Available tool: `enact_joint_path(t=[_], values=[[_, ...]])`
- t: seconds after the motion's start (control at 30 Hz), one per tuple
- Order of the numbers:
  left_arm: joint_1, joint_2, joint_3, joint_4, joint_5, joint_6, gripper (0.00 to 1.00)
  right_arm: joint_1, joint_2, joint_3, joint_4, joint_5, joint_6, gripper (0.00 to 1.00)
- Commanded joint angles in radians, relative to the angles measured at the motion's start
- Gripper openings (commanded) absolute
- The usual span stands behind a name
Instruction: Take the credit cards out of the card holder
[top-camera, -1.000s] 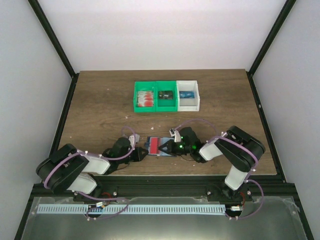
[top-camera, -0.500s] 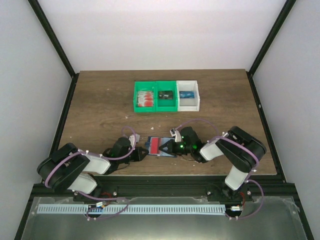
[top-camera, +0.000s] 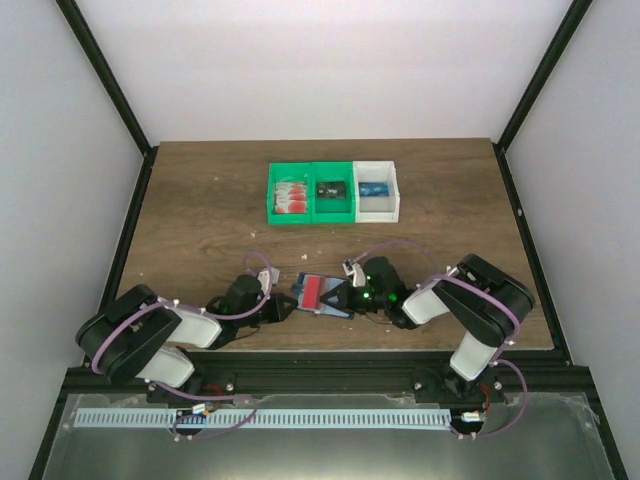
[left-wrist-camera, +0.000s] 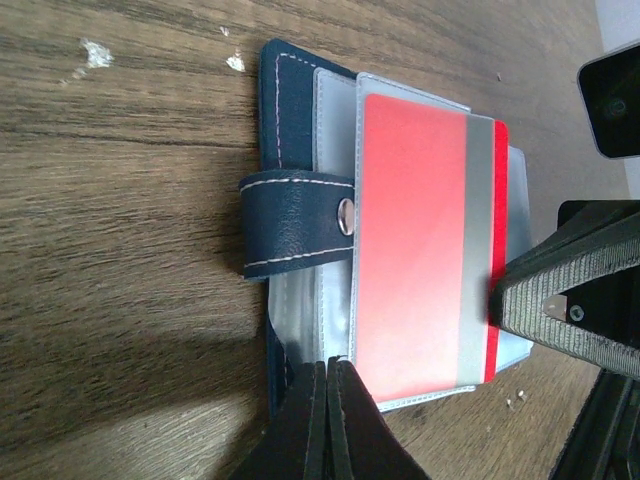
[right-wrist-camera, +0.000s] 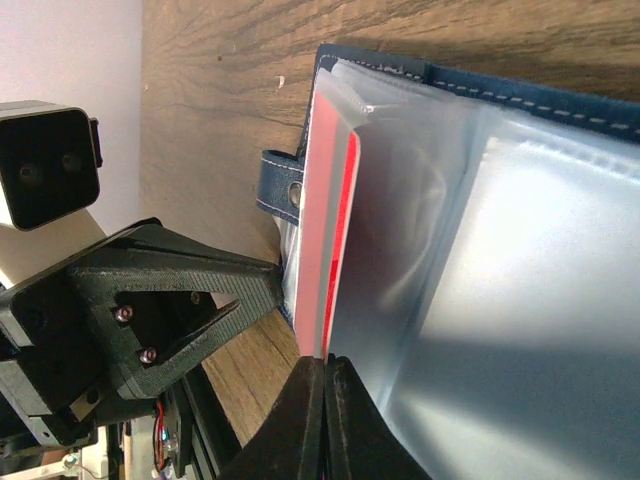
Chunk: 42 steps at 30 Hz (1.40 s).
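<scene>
White walls, a black frame and a brown wood-grain desk (top-camera: 200, 200), and all the action sat close to its near edge, about midway between the left and right edges. There lay the card holder (left-wrist-camera: 275, 100), flat and folded open: navy leather-look cover with pale stitching, a snap strap (left-wrist-camera: 295, 225) off one side, cloudy clear plastic sleeves (right-wrist-camera: 520, 250) inside.

On top of those sleeves was a red card (left-wrist-camera: 410, 240), stiff and glossy, with a grey stripe along it. Its end poked just beyond the sleeve's edge.

The right gripper (right-wrist-camera: 322, 365) had its jaws pinched tight, and by the look of it that card's edge was between them. The left gripper (left-wrist-camera: 327, 368) had its jaws closed as well, clamped on the holder's rim and apparently pinning it down.

Further out, toward the far edge, were a green bin (top-camera: 311, 219) and a white bin (top-camera: 378, 214), touching side by side. Credit cards (top-camera: 291, 197) in red and white filled one green compartment, a dark card (top-camera: 331, 188) the next and a blue card (top-camera: 374, 188) the white bin.

So I judged the job well along, with this red one at least left to pull free.
</scene>
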<state>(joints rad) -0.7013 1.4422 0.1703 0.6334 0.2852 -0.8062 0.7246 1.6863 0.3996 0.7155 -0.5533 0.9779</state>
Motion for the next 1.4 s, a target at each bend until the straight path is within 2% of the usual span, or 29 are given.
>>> enact_joint_path(t=[0.0,0.23,0.47,0.53,0.67,0.77,0.83,0.9,1.0,1.1,1.37], values=[[-0.004,0.038,-0.015,-0.109,-0.04,-0.001,0.0,-0.009,-0.032,-0.024,0.025,0.01,0.005,0.01],[-0.003,0.043,-0.013,-0.115,-0.047,-0.004,0.0,-0.022,-0.057,-0.016,-0.05,-0.007,-0.022,0.01],[-0.004,0.04,-0.014,-0.127,-0.057,-0.026,0.0,-0.023,-0.06,-0.058,0.024,-0.012,0.009,0.01],[-0.006,0.024,-0.023,-0.122,-0.031,-0.068,0.0,-0.022,-0.056,-0.053,0.038,-0.015,0.004,0.01],[-0.058,-0.042,-0.087,0.013,0.034,-0.22,0.0,-0.022,-0.016,0.003,0.043,-0.07,-0.039,0.01],[-0.072,-0.119,-0.076,-0.016,0.056,-0.256,0.0,-0.022,0.002,0.044,0.014,-0.108,-0.077,0.01],[-0.072,-0.216,-0.058,-0.087,0.041,-0.25,0.04,-0.023,0.006,0.059,-0.009,-0.124,-0.098,0.01],[-0.073,-0.298,-0.025,-0.178,-0.006,-0.223,0.14,-0.022,0.013,0.07,-0.031,-0.152,-0.119,0.0],[-0.07,-0.363,0.021,-0.281,-0.088,-0.168,0.19,-0.022,0.024,0.079,-0.056,-0.164,-0.131,0.0],[-0.063,-0.351,0.039,-0.291,-0.127,-0.131,0.2,-0.022,0.029,0.088,-0.077,-0.171,-0.139,0.0],[-0.049,-0.195,0.066,-0.258,-0.093,-0.095,0.15,-0.024,-0.007,0.098,-0.174,-0.139,-0.171,0.0]])
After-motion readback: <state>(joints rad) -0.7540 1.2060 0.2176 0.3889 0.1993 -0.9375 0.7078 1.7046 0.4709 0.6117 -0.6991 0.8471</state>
